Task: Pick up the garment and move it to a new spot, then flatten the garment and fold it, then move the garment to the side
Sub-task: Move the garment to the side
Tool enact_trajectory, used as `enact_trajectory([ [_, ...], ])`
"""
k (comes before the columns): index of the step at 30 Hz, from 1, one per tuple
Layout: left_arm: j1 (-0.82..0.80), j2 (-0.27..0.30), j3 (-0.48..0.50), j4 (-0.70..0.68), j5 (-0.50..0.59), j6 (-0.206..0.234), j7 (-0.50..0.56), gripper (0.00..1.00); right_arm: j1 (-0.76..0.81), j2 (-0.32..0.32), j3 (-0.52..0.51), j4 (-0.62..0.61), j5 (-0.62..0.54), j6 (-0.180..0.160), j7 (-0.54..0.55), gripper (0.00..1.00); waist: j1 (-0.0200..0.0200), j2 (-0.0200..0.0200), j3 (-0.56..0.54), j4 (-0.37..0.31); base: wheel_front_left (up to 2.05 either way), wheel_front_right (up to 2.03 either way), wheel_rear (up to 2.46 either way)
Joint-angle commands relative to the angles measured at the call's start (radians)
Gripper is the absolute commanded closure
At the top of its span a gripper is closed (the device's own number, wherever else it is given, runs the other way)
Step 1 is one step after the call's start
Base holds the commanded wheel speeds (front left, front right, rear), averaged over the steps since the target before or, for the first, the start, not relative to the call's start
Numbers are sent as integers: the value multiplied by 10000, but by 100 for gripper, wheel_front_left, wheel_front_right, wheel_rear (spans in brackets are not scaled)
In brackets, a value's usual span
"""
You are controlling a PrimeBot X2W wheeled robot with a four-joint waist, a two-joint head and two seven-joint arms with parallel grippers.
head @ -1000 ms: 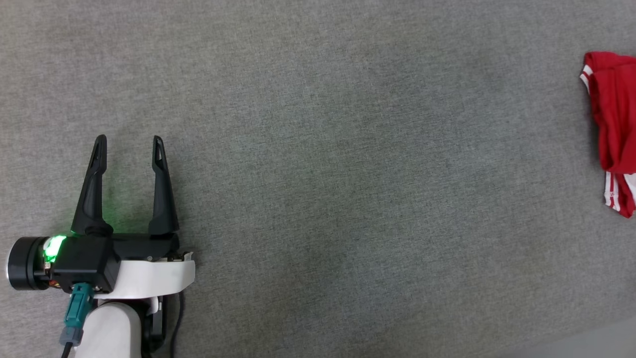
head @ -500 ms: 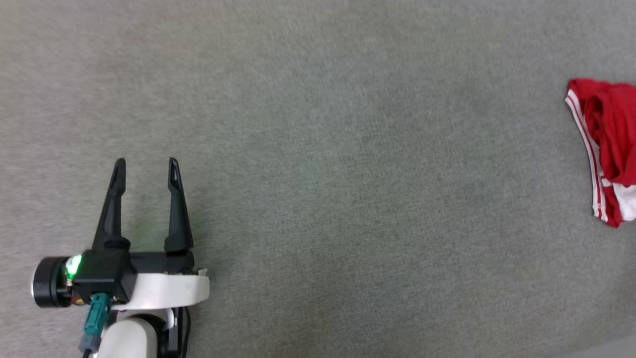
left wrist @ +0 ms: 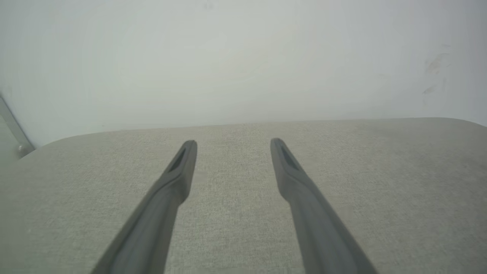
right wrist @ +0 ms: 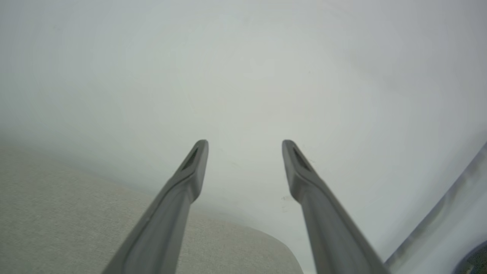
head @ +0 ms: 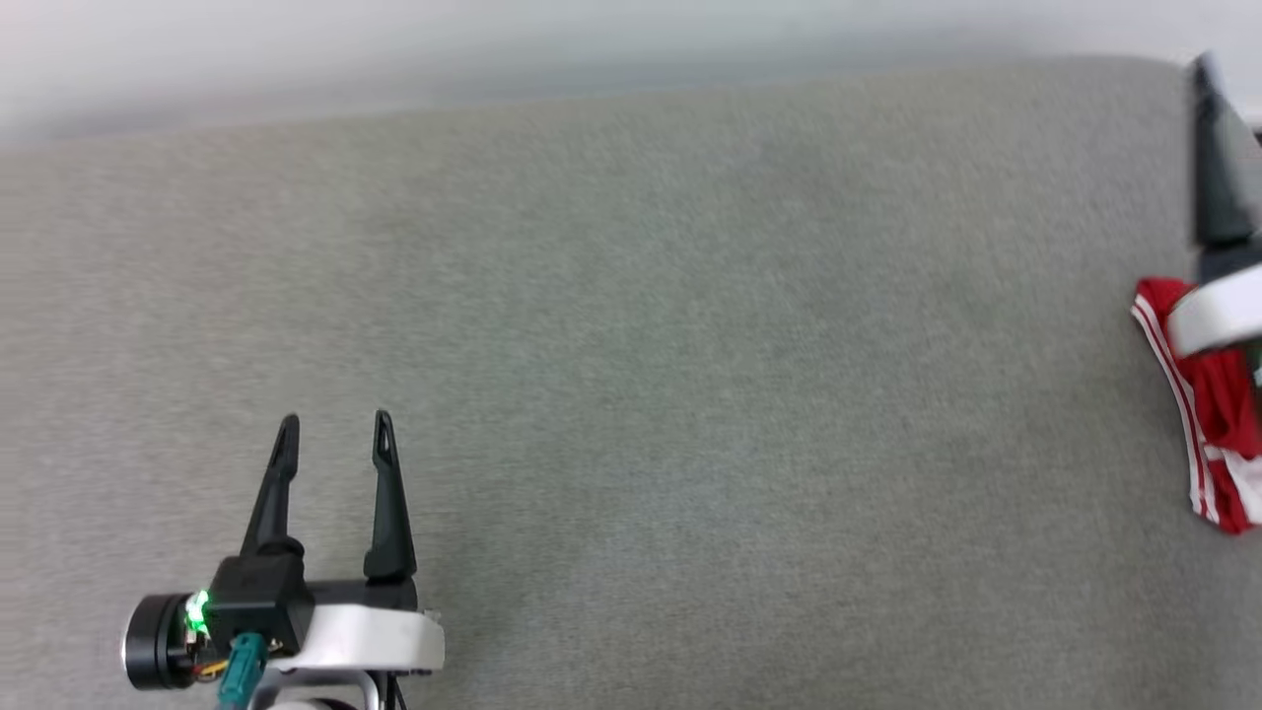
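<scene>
The garment (head: 1205,424) lies bunched at the far right edge of the grey fabric-covered surface (head: 690,325) in the head view. It is a rumpled heap of red cloth with white-and-red striped trim running down its left side, and the frame edge cuts off its right part. The right gripper (right wrist: 244,141) is over that spot: in the head view one dark finger (head: 1219,177) points up the picture beyond the garment, and the arm's white cuff (head: 1211,314) overlaps the top of the heap. Whether the cuff touches the cloth cannot be told. In the right wrist view its jaws stand released, spread wide and aimed past the surface's rounded corner at a pale wall (right wrist: 243,68). The left gripper (head: 335,418) sits at the lower left of the head view, well apart from the garment, with a green light (head: 197,606) glowing at its wrist. Its jaws are likewise released, with grey weave showing between them in the left wrist view.
</scene>
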Motion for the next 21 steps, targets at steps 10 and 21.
enact_trajectory([
  [10, 656, -46, -42, 339, -153, 143, -22, 0, 3254, 1724, 411, -2020, 555, -15, -114, 0, 0, 0, -1225, 903, 0, 0, 0],
  [21, 1172, -57, -245, 619, -377, 93, -22, 0, 6212, 2766, -79, -3010, 1078, -12, -116, 0, 0, 0, -1912, 1300, 0, 0, 0],
])
